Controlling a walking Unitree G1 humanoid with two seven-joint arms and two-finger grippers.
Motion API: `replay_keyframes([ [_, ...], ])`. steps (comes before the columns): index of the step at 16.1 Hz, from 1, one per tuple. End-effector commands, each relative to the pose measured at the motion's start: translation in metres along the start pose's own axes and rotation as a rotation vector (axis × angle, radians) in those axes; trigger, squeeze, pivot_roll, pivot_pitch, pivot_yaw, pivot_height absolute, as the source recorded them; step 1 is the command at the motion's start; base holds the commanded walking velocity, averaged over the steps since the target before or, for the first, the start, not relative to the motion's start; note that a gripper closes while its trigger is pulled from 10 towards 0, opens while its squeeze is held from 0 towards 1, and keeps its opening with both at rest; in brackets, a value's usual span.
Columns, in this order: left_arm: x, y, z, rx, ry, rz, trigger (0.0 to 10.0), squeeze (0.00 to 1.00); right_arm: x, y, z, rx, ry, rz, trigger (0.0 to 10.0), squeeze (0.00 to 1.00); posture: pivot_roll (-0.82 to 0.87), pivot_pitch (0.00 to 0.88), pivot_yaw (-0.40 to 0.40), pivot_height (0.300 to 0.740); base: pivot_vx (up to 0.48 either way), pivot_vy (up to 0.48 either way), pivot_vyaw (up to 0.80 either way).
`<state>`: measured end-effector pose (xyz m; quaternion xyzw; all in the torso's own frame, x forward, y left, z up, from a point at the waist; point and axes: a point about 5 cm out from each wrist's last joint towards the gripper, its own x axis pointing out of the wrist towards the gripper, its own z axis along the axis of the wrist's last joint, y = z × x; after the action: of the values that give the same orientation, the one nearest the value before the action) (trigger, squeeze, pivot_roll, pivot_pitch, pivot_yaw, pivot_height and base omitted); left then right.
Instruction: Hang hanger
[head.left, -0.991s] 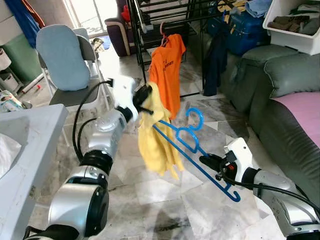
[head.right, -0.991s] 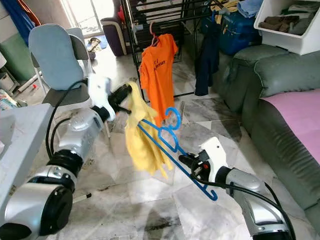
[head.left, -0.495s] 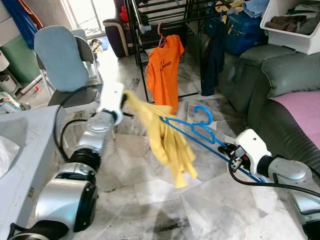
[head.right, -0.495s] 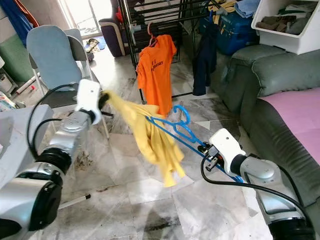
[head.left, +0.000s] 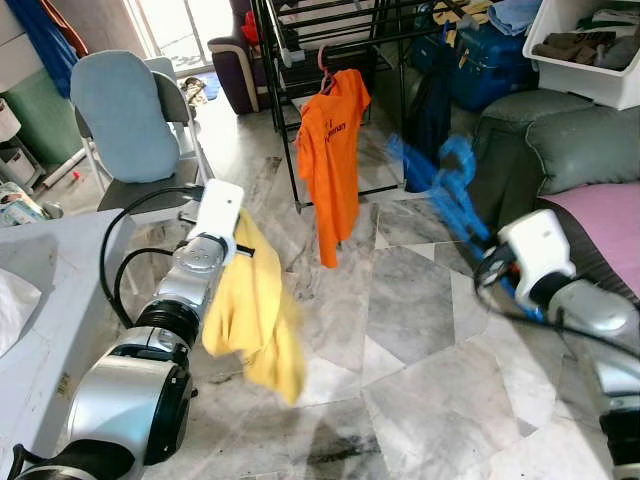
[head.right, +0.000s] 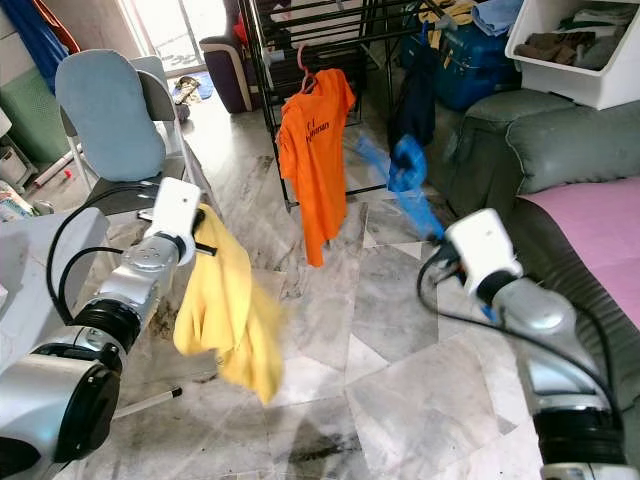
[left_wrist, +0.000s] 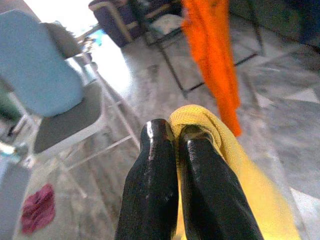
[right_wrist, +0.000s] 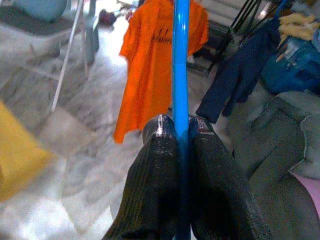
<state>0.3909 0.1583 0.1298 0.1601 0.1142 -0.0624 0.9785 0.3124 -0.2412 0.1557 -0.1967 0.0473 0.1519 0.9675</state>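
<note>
**Marble floor and what stands on it**

A grey-veined white marble tile floor (head.left: 400, 330) fills the frame's centre. On it stand a blue-cushioned folding chair (head.left: 130, 120) upper left, a black metal drying rack (head.left: 290, 110) top centre, and a grey-green sofa (head.left: 560, 150) right.

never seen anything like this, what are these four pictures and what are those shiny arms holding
This is a two-armed robot in a home. The two wide pictures come from a pair of cameras on its head, looking down at its own silver arms. The two close pictures come from cameras on each wrist, looking along that gripper's two black fingers.

The left gripper is shut on a yellow garment, which hangs down over the marble floor. The right gripper is shut on a blue hanger, which is raised and blurred, so it is probably moving.

Ahead stands a black drying rack with an orange T-shirt hanging on it. A blue-backed chair is on the left and a grey sofa on the right.
</note>
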Motion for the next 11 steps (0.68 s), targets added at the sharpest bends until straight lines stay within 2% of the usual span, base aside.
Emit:
replay_keyframes([
  [1, 0.003, 0.003, 0.024, 0.041, -0.081, -0.016, 10.0, 0.0, 0.003, 0.006, 0.005, 0.009, -0.032, 0.012, 10.0, 0.0, -0.25, 0.0, 0.149, 0.74, 0.0, 0.0, 0.0],
  [3, 0.004, 0.003, 0.032, 0.02, -0.112, 0.009, 10.0, 0.0, 0.006, 0.013, 0.007, 0.034, -0.052, 0.023, 10.0, 0.0, -0.24, 0.0, 0.158, 0.74, 0.0, 0.0, 0.0],
  [4, 0.004, 0.003, 0.039, 0.033, -0.15, 0.009, 10.0, 0.0, 0.006, 0.02, 0.01, 0.067, -0.071, 0.056, 10.0, 0.0, -0.24, 0.0, 0.165, 0.74, 0.0, 0.0, 0.0],
  [6, 0.004, 0.004, 0.045, 0.046, -0.183, -0.012, 10.0, 0.0, 0.005, 0.029, 0.012, 0.076, -0.083, 0.114, 10.0, 0.0, -0.23, 0.0, 0.173, 0.74, 0.0, 0.0, 0.0],
  [7, 0.003, 0.0, 0.052, 0.104, -0.233, -0.074, 10.0, 0.0, 0.002, 0.037, 0.014, 0.087, -0.091, 0.186, 10.0, 0.0, -0.24, 0.0, 0.176, 0.74, 0.0, 0.0, 0.0],
  [8, 0.001, -0.005, 0.058, 0.141, -0.293, -0.191, 10.0, 0.0, -0.002, 0.041, 0.014, 0.087, -0.087, 0.238, 10.0, 0.0, -0.24, 0.0, 0.178, 0.74, 0.0, 0.0, 0.0],
  [9, 0.0, -0.006, 0.06, 0.164, -0.317, -0.223, 10.0, 0.0, -0.003, 0.042, 0.014, 0.086, -0.083, 0.252, 10.0, 0.0, -0.24, 0.0, 0.179, 0.74, 0.0, 0.0, 0.0],
  [11, -0.004, -0.009, 0.065, 0.136, -0.37, -0.321, 10.0, 0.0, -0.005, 0.038, 0.009, 0.099, -0.066, 0.236, 10.0, 0.0, -0.24, 0.0, 0.18, 0.74, 0.0, 0.0, 0.0],
])
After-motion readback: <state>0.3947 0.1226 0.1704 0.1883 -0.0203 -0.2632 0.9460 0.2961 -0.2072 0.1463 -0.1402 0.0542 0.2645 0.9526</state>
